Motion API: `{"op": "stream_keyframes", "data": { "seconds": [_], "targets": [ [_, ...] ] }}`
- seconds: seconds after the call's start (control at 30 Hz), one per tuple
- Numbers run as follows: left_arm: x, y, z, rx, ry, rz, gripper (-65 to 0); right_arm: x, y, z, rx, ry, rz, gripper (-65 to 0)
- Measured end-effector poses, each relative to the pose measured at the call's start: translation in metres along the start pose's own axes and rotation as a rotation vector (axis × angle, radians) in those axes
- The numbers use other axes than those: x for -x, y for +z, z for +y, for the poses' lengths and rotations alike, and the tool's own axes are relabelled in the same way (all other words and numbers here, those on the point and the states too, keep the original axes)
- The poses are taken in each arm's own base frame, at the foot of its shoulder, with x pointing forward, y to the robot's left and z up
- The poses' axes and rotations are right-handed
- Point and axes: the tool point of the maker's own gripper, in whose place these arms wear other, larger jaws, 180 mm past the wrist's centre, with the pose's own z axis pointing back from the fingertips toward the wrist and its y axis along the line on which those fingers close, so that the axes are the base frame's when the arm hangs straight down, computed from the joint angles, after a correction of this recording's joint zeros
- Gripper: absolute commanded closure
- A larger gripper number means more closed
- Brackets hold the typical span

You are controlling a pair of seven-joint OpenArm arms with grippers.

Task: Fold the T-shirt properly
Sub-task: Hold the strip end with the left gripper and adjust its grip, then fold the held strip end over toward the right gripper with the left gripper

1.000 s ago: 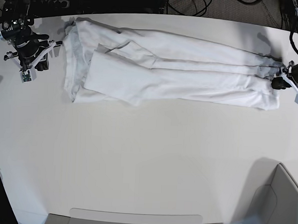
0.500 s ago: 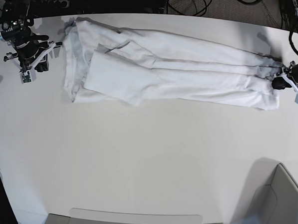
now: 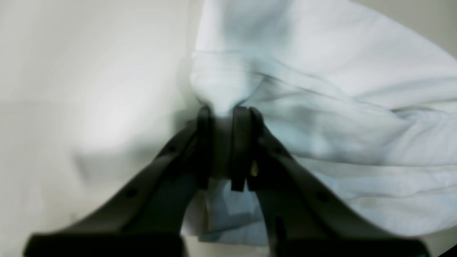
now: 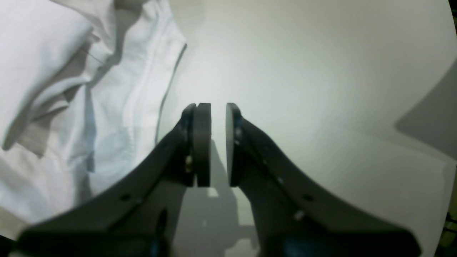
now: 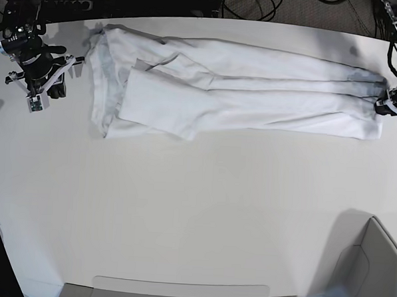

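Left wrist view: left hand (image 3: 223, 114) clamped on bunched edge of T-shirt (image 3: 321, 107); fabric pinched between fingers (image 3: 203, 142), rest of shirt spreading away over counter (image 3: 89, 89). View blurred.

Right wrist view: right hand (image 4: 217, 110) holding nothing, narrow gap between pads, counter (image 4: 321, 89) showing through gap. T-shirt (image 4: 89, 107) just beside hand, not touching.

Base view: T-shirt (image 5: 241, 91) stretched long across far part of counter (image 5: 195, 208). Left hand (image 5: 387, 105) at one end of T-shirt, gripping it. Right hand (image 5: 42, 74) near opposite end, apart from T-shirt.

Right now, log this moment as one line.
left gripper: shut on T-shirt end | right gripper: nearly shut, off cloth | shirt: long strip
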Motion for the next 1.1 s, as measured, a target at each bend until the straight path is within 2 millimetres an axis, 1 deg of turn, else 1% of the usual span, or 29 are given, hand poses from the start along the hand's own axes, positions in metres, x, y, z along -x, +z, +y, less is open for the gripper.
{"op": "stream_keyframes", "data": {
  "seconds": [0.17, 0.27, 0.33, 0.4, 0.47, 0.57, 0.67, 0.73, 0.77, 0.87, 1.03, 1.1],
  "targets": [
    [-0.012, 0.012, -0.006, -0.015, -0.059, 0.009, 0.0, 0.0, 0.001, 0.001, -0.002, 0.0, -0.003, -8.3],
    [-0.03, 0.03, -0.011, -0.028, -0.088, -0.042, 0.0, 0.0, 0.001, 0.001, -0.002, 0.0, -0.003, -8.3],
    [-0.037, 0.042, -0.017, -0.04, -0.114, -0.081, 0.0, 0.0, 0.001, 0.002, -0.002, 0.0, -0.003, -8.3],
    [-0.035, 0.051, -0.028, -0.054, -0.167, -0.088, 0.0, -0.001, 0.001, 0.002, -0.001, -0.001, -0.004, -8.3],
    [-0.029, 0.055, -0.042, -0.056, -0.212, -0.095, 0.0, -0.002, 0.001, 0.002, -0.002, -0.002, -0.008, -8.3],
    [-0.02, 0.058, -0.071, -0.047, -0.288, -0.109, 0.0, -0.001, 0.0, 0.002, -0.003, 0.0, -0.005, -8.3],
    [-0.003, 0.052, -0.099, 0.004, -0.304, -0.125, 0.0, -0.002, 0.0, 0.004, -0.008, -0.001, -0.007, -8.3],
    [0.01, 0.045, -0.111, 0.023, -0.295, -0.111, 0.0, -0.001, 0.0, 0.004, -0.006, 0.002, -0.003, -8.3],
    [0.012, 0.044, -0.116, 0.03, -0.297, -0.11, 0.0, -0.001, 0.0, 0.004, -0.006, 0.002, -0.004, -8.3],
    [0.011, 0.042, -0.137, 0.066, -0.291, -0.157, 0.0, -0.001, -0.001, 0.005, -0.01, -0.006, -0.007, -8.3],
    [0.021, 0.029, -0.173, 0.145, -0.266, -0.177, 0.0, -0.009, -0.004, 0.012, -0.023, -0.038, -0.037, -8.3],
    [0.018, 0.025, -0.194, 0.186, -0.291, -0.207, 0.0, -0.007, -0.004, 0.012, -0.019, -0.03, -0.027, -8.3]
  ]
}}
